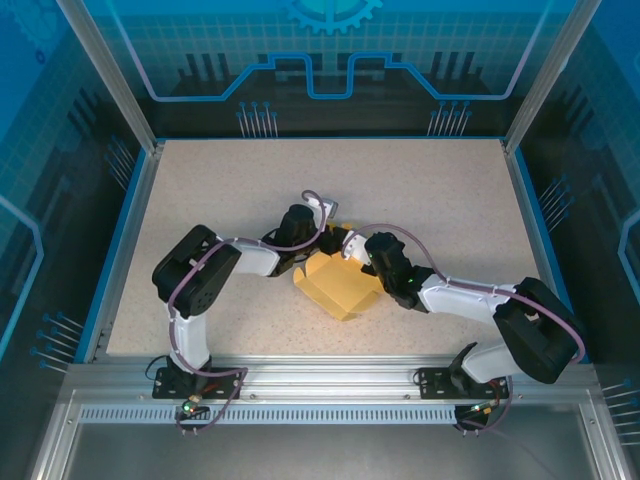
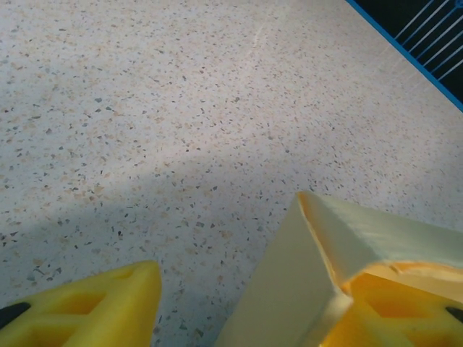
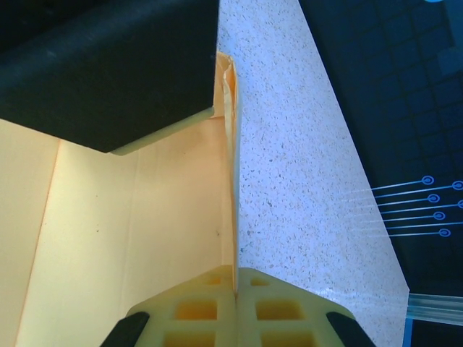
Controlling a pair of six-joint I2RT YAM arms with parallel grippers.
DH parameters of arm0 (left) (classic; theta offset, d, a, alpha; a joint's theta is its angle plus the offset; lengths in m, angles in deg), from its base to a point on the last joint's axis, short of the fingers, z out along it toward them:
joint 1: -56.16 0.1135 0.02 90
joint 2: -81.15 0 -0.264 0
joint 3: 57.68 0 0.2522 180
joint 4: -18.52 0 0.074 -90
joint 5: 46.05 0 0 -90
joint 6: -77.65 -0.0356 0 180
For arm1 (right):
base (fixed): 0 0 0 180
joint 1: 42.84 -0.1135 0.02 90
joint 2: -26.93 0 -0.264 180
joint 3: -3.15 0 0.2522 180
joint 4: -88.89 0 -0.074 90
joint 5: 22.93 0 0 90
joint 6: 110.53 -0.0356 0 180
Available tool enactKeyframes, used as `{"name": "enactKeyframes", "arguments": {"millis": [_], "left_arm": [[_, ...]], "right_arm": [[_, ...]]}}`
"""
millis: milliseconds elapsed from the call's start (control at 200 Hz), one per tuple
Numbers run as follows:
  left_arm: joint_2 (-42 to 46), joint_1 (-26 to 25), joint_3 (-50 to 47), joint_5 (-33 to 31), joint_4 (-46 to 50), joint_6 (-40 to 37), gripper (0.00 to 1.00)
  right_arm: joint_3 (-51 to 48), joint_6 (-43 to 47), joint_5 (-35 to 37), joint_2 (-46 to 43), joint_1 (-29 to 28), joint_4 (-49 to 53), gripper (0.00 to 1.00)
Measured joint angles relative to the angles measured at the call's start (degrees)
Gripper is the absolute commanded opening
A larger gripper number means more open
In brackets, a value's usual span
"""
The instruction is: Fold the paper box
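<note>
The paper box [image 1: 340, 287] is a pale yellow, partly folded card with raised walls, lying mid-table between the two arms. My right gripper [image 1: 354, 258] comes in from the right at its far corner. In the right wrist view the right gripper [image 3: 236, 283] is shut on the thin upright wall of the paper box [image 3: 145, 231], pinched edge-on between the fingers. My left gripper [image 1: 318, 250] is at the box's far left side. In the left wrist view the left gripper [image 2: 246, 293] is open. A folded wall of the paper box [image 2: 304, 275] leans against its right finger [image 2: 394, 311], and bare table shows between the fingers.
The speckled table [image 1: 420, 190] has a blue rim [image 1: 120, 250] and a metal rail [image 1: 330, 375] at the near edge. A dark part of the left arm [image 3: 108, 65] hangs over the box in the right wrist view.
</note>
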Motion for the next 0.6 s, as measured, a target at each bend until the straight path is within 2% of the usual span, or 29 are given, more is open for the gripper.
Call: {"name": "enactKeyframes", "arguments": {"millis": [200, 475, 600], "left_arm": [[0.02, 0.02, -0.92, 1.05, -0.68, -0.96, 0.58], [0.02, 0.02, -1.75, 1.53, -0.72, -2.45, 0.47], [0.02, 0.02, -2.73, 2.03, -0.92, -2.47, 0.47]], "right_arm": [[0.00, 0.00, 0.00, -0.02, 0.00, 0.33, 0.00], [0.00, 0.02, -0.68, -0.74, 0.02, 0.94, 0.00], [0.00, 0.00, -1.07, -1.03, 0.17, 1.27, 0.00]]}}
